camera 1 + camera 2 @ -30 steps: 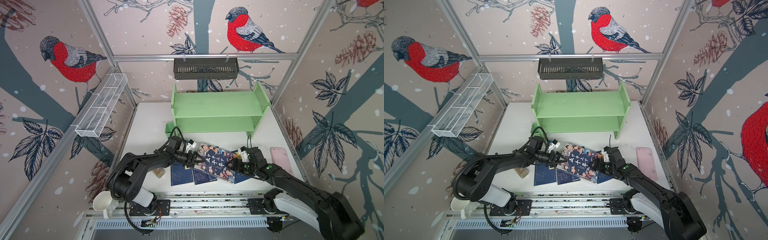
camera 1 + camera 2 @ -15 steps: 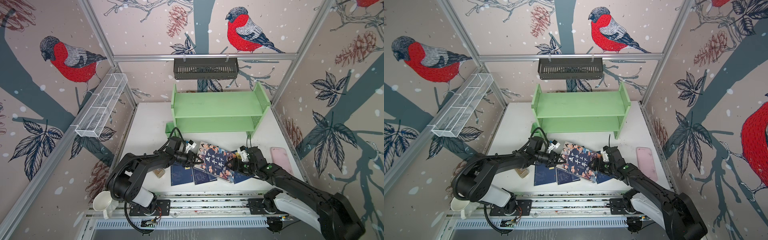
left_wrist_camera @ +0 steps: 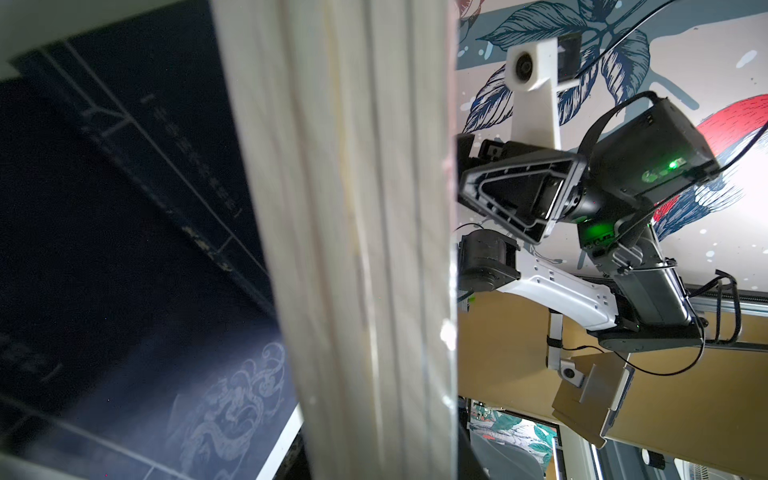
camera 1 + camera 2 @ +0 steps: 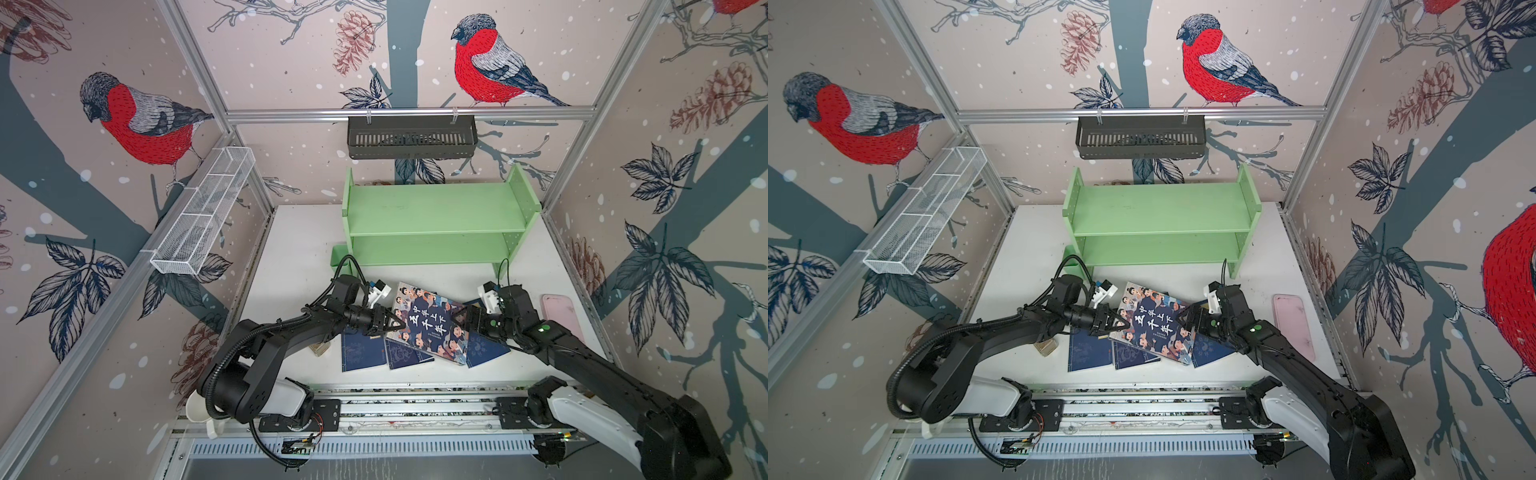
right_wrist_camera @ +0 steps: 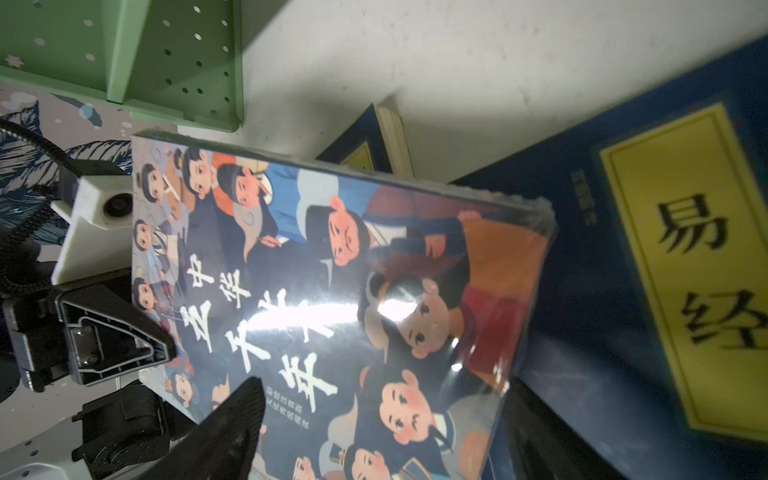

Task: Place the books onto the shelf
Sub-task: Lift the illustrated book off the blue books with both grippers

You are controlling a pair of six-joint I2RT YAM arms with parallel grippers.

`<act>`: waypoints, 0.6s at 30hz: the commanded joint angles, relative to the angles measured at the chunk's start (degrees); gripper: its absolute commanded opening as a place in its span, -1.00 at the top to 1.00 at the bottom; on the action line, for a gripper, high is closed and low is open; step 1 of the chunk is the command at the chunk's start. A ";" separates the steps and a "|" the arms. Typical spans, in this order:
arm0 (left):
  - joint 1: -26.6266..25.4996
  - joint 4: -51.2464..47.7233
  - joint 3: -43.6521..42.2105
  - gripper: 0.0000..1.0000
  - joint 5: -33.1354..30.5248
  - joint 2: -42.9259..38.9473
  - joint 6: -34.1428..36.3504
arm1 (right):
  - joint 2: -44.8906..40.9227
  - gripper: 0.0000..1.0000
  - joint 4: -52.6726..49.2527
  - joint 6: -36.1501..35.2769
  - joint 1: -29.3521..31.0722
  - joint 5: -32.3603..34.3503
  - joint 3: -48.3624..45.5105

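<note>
My left jaws pinch narrowly on the left edge of the cartoon-cover book, which rests skewed atop the navy books on the near part of the desk. Its long axis runs left to right, with the top of the title toward the green shelf at the far side. My right jaws stand wide at its right edge.

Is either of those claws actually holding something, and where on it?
The left gripper pinches the cartoon-cover book by its page edge; the right gripper looks open, gripping nothing.
</note>
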 commanded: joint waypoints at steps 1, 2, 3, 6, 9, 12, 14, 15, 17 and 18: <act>0.33 1.03 0.05 1.00 6.93 -2.62 5.42 | -1.48 -0.81 0.95 -3.51 -2.87 -3.94 1.20; 0.47 0.55 0.13 1.00 7.18 -3.20 6.02 | -1.90 -0.82 0.50 -4.29 -3.75 -5.71 1.57; 0.68 0.54 0.08 1.00 7.95 -3.99 6.43 | -2.30 -0.83 -0.15 -5.49 -5.00 -7.16 2.14; 1.78 0.57 0.01 1.00 9.77 -6.26 6.85 | -3.62 -0.87 -1.14 -8.59 -8.30 -12.14 3.12; 3.52 0.61 -0.09 1.00 10.84 -8.39 6.88 | -5.07 -0.90 0.05 -9.64 -10.44 -17.38 3.01; 4.80 0.80 0.16 1.00 12.47 -10.24 6.38 | -6.26 -0.93 1.71 -9.29 -11.62 -20.79 2.58; 5.18 0.94 0.12 1.00 13.73 -11.39 6.16 | -7.02 -0.93 1.63 -9.33 -12.26 -21.63 2.46; 5.25 0.93 0.09 1.00 14.33 -11.92 6.22 | -7.38 -0.94 1.43 -9.44 -12.83 -22.20 2.40; 5.32 0.98 0.00 1.00 15.14 -12.80 6.25 | -8.02 -0.95 1.09 -9.42 -13.72 -23.39 2.08; 5.46 1.04 0.11 1.00 15.38 -13.18 6.15 | -8.35 -0.95 0.91 -9.45 -14.25 -24.26 1.75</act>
